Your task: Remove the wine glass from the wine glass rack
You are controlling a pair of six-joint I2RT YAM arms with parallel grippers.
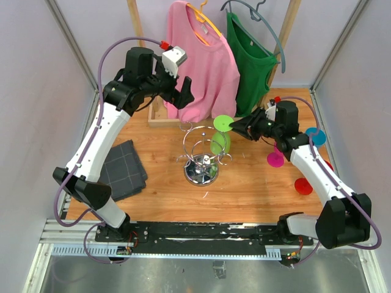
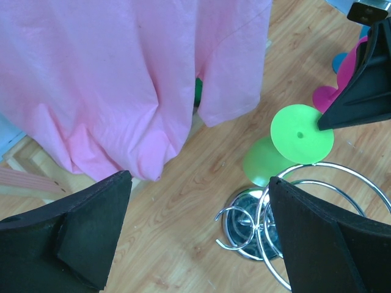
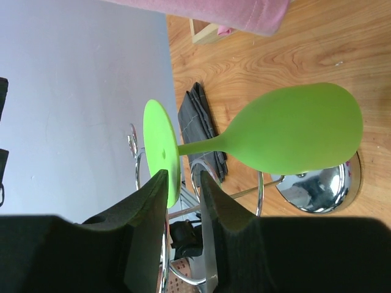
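The right gripper [image 3: 183, 183] has its two black fingers [image 3: 146, 232] close together, one on each side of the flat round foot of the green wine glass [image 3: 299, 128]. One finger sits right against the foot. A thin gap shows by the other finger, so I cannot tell if the foot is really pinched

The wine glass hangs upside down, with its foot on top and its round bowl below. It hangs on the wine glass rack [image 1: 201, 162], at the side nearest the right arm. The rack is shiny, with curly wire loops and a round mirror base. It stands near the middle of the wooden table [image 1: 244, 189]

The left gripper [image 1: 183, 91] is up high at the back, and its fingers are spread wide apart with nothing between them. It hangs just in front of a pink shirt [image 1: 201, 61]. A green shirt [image 1: 250, 61] hangs beside the pink one

A folded grey cloth [image 1: 122, 168] lies on the left side of the table. On the right side, by the right arm, are a pink glass [image 1: 275, 159], a blue glass [image 1: 316, 135] and a red glass [image 1: 303, 186]
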